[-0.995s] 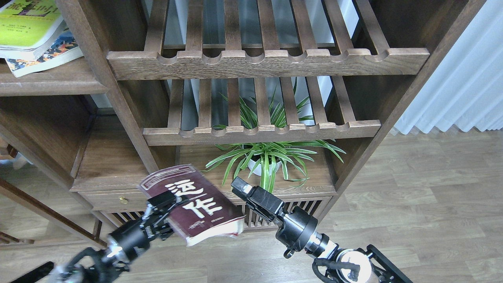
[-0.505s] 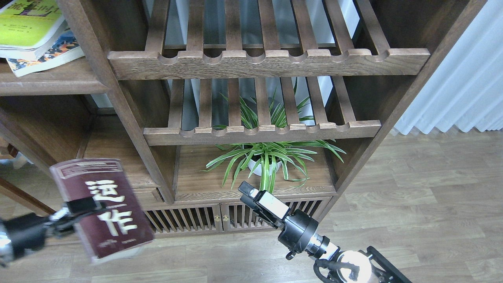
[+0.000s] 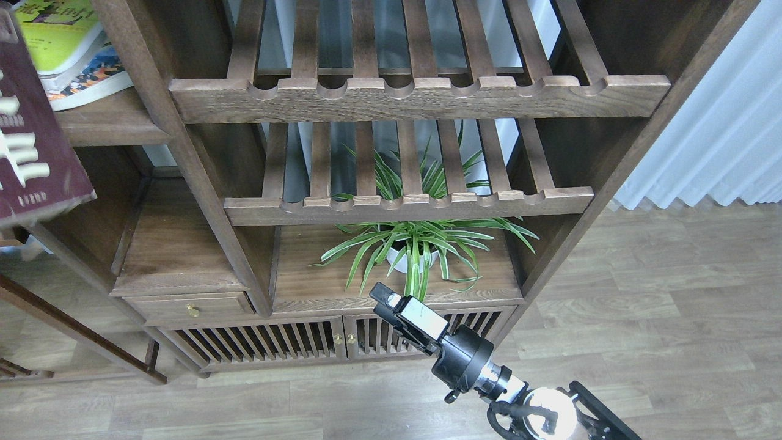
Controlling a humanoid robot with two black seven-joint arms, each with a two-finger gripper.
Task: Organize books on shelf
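The maroon book (image 3: 33,140) hangs at the view's left edge, in front of the shelf (image 3: 110,119); its holder is out of view. 2 more books (image 3: 70,52) lie stacked at the shelf's back left. The right gripper (image 3: 382,297) hovers before the cabinet (image 3: 201,183), finger state unclear.

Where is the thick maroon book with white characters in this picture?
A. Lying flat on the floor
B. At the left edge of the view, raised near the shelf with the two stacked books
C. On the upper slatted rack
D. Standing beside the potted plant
B: the maroon book shows at the left edge, partly cut off, raised in front of the shelf where the yellow-green book lies on the smaller book.
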